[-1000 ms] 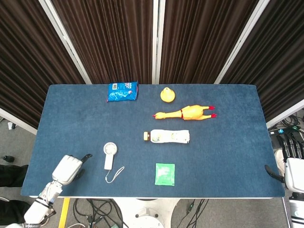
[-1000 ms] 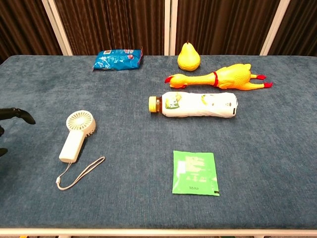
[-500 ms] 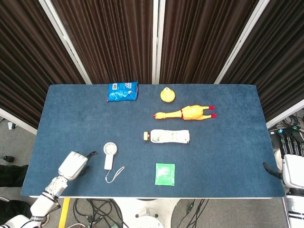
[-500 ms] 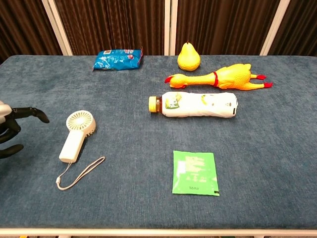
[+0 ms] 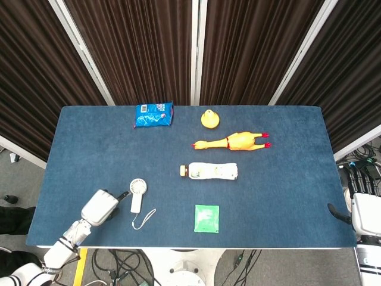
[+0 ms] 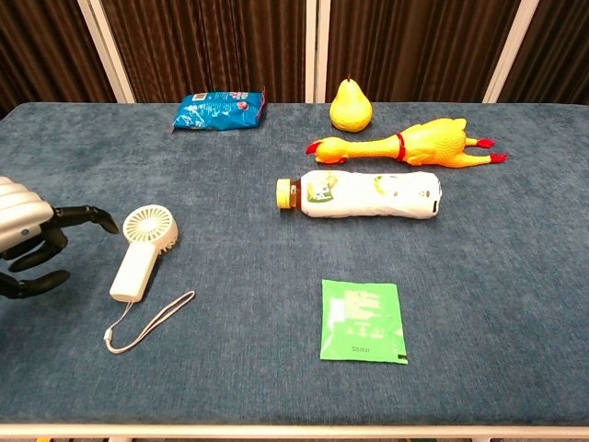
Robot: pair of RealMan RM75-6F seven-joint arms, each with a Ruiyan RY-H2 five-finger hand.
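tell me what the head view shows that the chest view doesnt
Only the head view shows the right hand at the table's right edge, plus the floor and cables below. Only the chest view shows the left hand's fingers spread and empty, close up. Both show the left hand beside the handheld fan, the bottle, rubber chicken, pear, blue packet and green sachet.

The head view looks steeply down from high on the whole blue felt-covered worktop (image 5: 286, 179). The chest view sits lower and nearer, facing across the same worktop (image 6: 515, 276) towards dark curtains (image 6: 212, 46).
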